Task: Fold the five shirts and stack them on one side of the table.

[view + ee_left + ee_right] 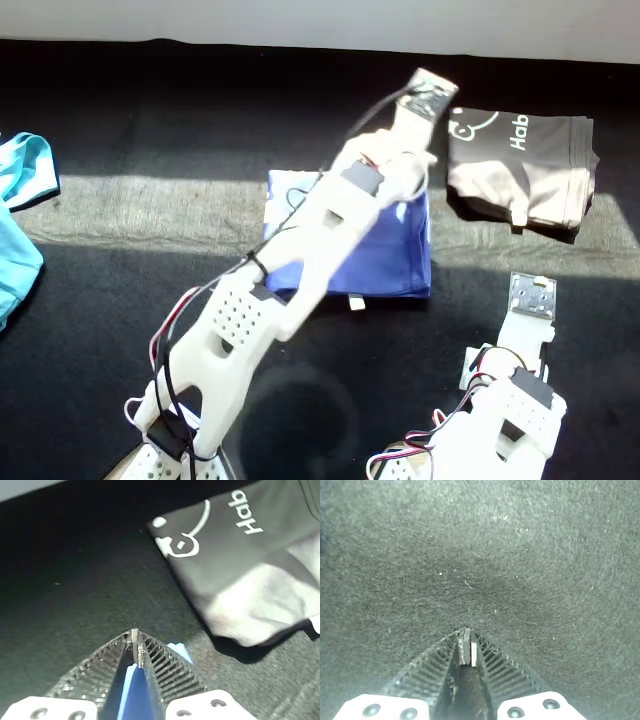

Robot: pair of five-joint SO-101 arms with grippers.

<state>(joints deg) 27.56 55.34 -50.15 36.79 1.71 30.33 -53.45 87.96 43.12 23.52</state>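
While the left pincer [135, 645], clamped on the blue shirt [398, 252], hangs just beside the grey shirt [520, 172], the right pincer [468, 652] is closed and empty.

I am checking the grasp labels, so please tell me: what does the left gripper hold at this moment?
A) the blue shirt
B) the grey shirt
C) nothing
A: in the left wrist view, cloth of the blue shirt sits between the closed fingers of the left gripper, while the grey shirt lies apart from it.
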